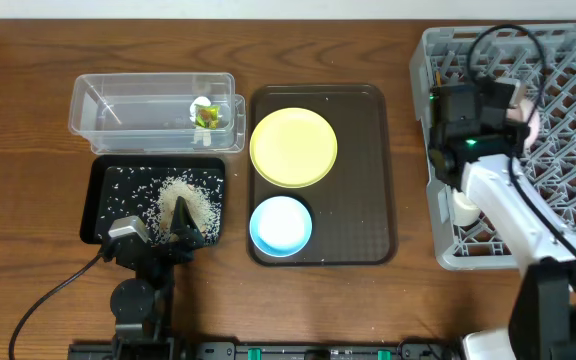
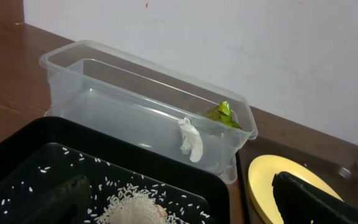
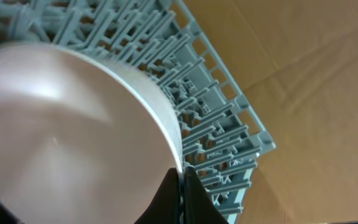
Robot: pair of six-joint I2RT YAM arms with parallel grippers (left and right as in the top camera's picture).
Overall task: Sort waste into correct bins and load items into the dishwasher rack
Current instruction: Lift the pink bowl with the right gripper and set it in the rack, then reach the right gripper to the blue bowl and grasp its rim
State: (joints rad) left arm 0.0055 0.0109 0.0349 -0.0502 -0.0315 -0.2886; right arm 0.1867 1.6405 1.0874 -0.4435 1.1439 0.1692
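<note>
**Loading the rack, waste side settled.** Your right gripper (image 3: 179, 186) is closed on the rim of the white bowl (image 3: 67, 137). One finger is inside the wall and one outside, so the bowl hangs on edge with its pinkish hollow turned toward the wrist camera. You hold it over the dishwasher rack (image 1: 568, 80), which fills the right edge of the bench (image 1: 28, 200). The bowl's wall lies close against the grey pegs, but the views do not show whether it touches them. The rim pinch probably serves this step because it keeps the bowl upright enough to slot between pegs rather than lie flat on them.

Your left gripper (image 1: 158, 228) is spread wide and carries nothing. It is parked at the near edge of the bench, over the near rim of the black tray (image 1: 96, 200), where the rice (image 1: 190, 200) is heaped and scattered. Behind the tray, toward the far-left corner, the clear tub (image 1: 118, 100) holds the wrapper (image 2: 225, 114) and the white scrap (image 2: 191, 140) together at its right end.

The plate (image 1: 293, 147) and the light-blue bowl (image 1: 281, 225) wait on the serving tray (image 1: 363, 180) at mid-bench. The plate lies toward the far edge and the bowl just beside it toward the near edge. The chopsticks appear in no view.

Open the right fingers only when the bowl's wall sits between pegs, since a bowl let go on edge may roll or tip.
</note>
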